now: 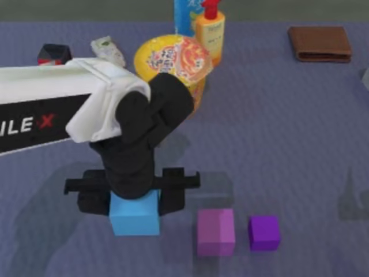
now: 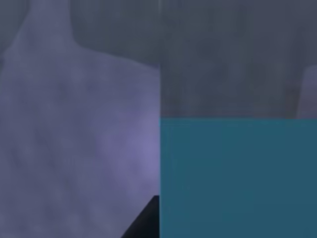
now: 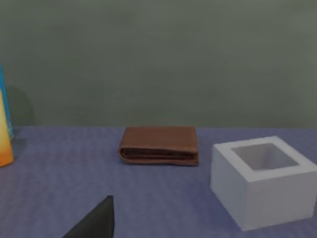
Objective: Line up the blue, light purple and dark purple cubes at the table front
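Observation:
The blue cube [image 1: 135,214] sits at the table [image 1: 300,144] front, left of centre, and fills a quarter of the left wrist view [image 2: 237,178]. My left gripper [image 1: 134,199] reaches down over it, its dark fingers [image 2: 148,223] flanking the cube and pressed against its sides, shut on it. To its right stands the light purple cube [image 1: 216,232], and just right of that the smaller dark purple cube [image 1: 264,232], both at the front. The right arm is out of the top view. One of its fingers [image 3: 96,220] shows, with nothing against it.
A noodle cup [image 1: 173,60], an orange bottle [image 1: 210,34] and a blue carton [image 1: 185,14] stand at the back centre, close behind my left arm. A brown wallet [image 1: 320,43] lies back right beside a white open box [image 3: 262,181]. A black-red cube [image 1: 53,53] sits back left.

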Robot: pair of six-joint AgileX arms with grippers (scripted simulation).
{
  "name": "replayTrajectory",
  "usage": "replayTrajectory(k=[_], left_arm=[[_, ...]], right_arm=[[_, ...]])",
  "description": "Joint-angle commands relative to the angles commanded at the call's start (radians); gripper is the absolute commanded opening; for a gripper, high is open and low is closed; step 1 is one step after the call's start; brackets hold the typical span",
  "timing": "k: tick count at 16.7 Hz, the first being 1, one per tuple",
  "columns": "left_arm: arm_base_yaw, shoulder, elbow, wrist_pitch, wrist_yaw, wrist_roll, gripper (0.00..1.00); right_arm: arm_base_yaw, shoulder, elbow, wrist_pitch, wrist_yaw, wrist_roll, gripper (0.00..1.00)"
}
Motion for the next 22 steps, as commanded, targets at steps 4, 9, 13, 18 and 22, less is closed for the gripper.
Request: replayTrajectory(k=[4, 9, 13, 18, 22], left_arm=[[0.0, 0.051, -0.095, 0.147, 0.002, -0.001, 0.0], [0.0, 0.058, -0.107, 0.161, 0.002, -0.002, 0.0], [0.0, 0.058, -0.107, 0.161, 0.002, -0.002, 0.3], [0.0, 0.058, -0.107, 0.161, 0.002, -0.002, 0.68], [0.0, 0.058, -0.107, 0.161, 0.002, -0.002, 0.98]], right_arm=[[0.0, 0.0, 0.0, 0.0, 0.0, 0.0, 1.0], [0.0, 0.0, 0.0, 0.0, 0.0, 0.0, 1.0], [0.0, 0.0, 0.0, 0.0, 0.0, 0.0, 1.0], [0.0, 0.0, 0.0, 0.0, 0.0, 0.0, 1.0], [0.0, 0.0, 0.0, 0.0, 0.0, 0.0, 1.0]])
